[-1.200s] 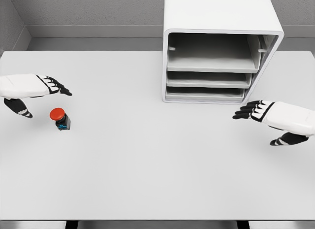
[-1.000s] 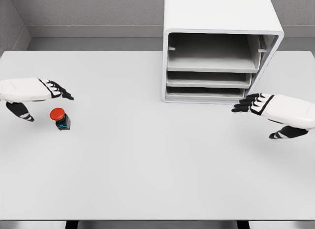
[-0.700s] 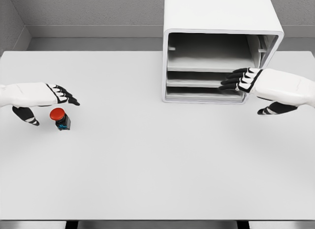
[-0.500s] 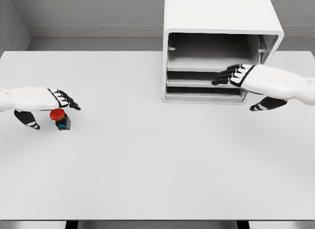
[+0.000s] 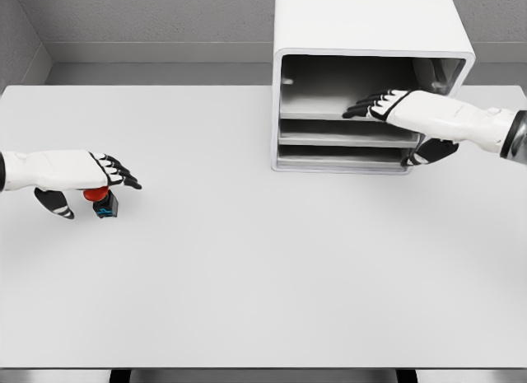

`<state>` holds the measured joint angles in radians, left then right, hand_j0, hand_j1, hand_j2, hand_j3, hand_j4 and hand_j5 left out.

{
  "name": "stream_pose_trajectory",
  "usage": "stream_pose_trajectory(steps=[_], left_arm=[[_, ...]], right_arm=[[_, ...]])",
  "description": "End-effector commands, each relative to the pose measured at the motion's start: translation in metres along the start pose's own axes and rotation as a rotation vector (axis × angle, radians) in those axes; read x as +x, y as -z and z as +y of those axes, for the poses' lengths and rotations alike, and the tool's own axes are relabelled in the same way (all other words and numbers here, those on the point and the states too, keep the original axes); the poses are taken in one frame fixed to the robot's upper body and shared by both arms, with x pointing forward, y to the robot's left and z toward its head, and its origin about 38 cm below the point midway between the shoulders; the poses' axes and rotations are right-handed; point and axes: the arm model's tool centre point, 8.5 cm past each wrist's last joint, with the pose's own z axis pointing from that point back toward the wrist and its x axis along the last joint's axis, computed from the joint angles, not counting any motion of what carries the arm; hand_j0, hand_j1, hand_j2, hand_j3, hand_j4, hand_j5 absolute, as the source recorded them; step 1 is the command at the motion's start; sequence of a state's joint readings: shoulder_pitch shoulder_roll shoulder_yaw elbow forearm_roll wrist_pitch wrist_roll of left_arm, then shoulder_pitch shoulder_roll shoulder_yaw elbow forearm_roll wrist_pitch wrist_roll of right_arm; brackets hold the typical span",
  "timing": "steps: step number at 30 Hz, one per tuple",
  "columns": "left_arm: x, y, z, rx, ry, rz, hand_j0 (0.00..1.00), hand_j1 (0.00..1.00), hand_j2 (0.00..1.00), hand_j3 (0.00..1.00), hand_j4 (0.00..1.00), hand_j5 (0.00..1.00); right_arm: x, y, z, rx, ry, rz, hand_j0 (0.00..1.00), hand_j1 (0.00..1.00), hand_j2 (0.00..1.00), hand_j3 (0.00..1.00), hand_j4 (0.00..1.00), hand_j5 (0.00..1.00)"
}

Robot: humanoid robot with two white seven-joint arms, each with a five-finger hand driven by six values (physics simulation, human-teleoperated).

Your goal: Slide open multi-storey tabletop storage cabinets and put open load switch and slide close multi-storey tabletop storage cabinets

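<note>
- a white table (image 5: 247, 268) fills the view from the robot's head, with grey walls behind it.
- a white storage cabinet (image 5: 362, 29) stands at the far right of the table; its front is open and shows three stacked trays, the top compartment being the tallest.
- the right hand (image 5: 403, 111) reaches in from the right edge to the cabinet's front, fingers (image 5: 362, 109) stretched out flat over the front edge of the top tray, palm down, thumb hanging lower by the right end of the bottom tray. it grips nothing that can be seen.
- the load switch (image 5: 102, 200), a small dark body with a red round cap and a bit of blue, stands on the table at the left side, well apart from the cabinet.
- the left hand (image 5: 82, 173) comes in from the left edge and hovers directly over the switch, covering part of its red cap. its fingers are extended and loosely spread, thumb below to the left; whether it touches the switch cannot be told.
</note>
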<state>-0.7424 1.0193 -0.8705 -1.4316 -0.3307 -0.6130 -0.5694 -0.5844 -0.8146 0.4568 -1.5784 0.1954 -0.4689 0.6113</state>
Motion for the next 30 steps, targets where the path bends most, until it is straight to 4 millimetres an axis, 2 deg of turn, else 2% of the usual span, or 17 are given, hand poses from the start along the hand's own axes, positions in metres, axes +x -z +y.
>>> stream_pose_trajectory(steps=[1,8,14,17,22,27,30], left_arm=[[0.001,0.003,0.000,-0.005,0.011,0.001,0.98,0.98,0.98,0.98,0.98,0.98],[0.000,0.005,-0.001,-0.015,0.021,0.009,0.94,0.94,0.94,0.94,0.94,0.94],[0.000,0.005,-0.001,-0.016,0.024,0.011,0.94,0.94,0.94,0.94,0.94,0.94],[0.000,0.005,-0.002,-0.020,0.029,0.014,0.94,0.94,0.94,0.94,0.94,0.94],[-0.001,0.005,-0.003,-0.028,0.037,0.019,0.85,0.85,0.85,0.85,0.85,0.85],[0.000,0.006,-0.005,-0.031,0.034,0.017,0.84,0.84,0.84,0.84,0.84,0.84],[0.000,0.005,-0.005,-0.032,0.034,0.018,0.78,0.78,0.78,0.78,0.78,0.78]], right_arm=[[-0.002,0.009,0.011,0.018,0.032,-0.007,1.00,1.00,1.00,1.00,1.00,1.00],[-0.012,0.036,0.014,0.047,0.066,-0.011,1.00,1.00,1.00,1.00,1.00,1.00],[-0.023,0.048,0.016,0.065,0.074,0.026,1.00,1.00,1.00,1.00,1.00,1.00],[-0.026,0.048,0.013,0.059,0.079,0.034,1.00,1.00,1.00,1.00,1.00,1.00],[-0.038,0.051,0.009,0.048,0.116,0.083,1.00,1.00,1.00,1.00,1.00,1.00],[-0.038,0.051,0.005,0.035,0.121,0.078,1.00,1.00,1.00,1.00,1.00,1.00],[-0.039,0.051,0.006,0.037,0.129,0.088,1.00,1.00,1.00,1.00,1.00,1.00]])
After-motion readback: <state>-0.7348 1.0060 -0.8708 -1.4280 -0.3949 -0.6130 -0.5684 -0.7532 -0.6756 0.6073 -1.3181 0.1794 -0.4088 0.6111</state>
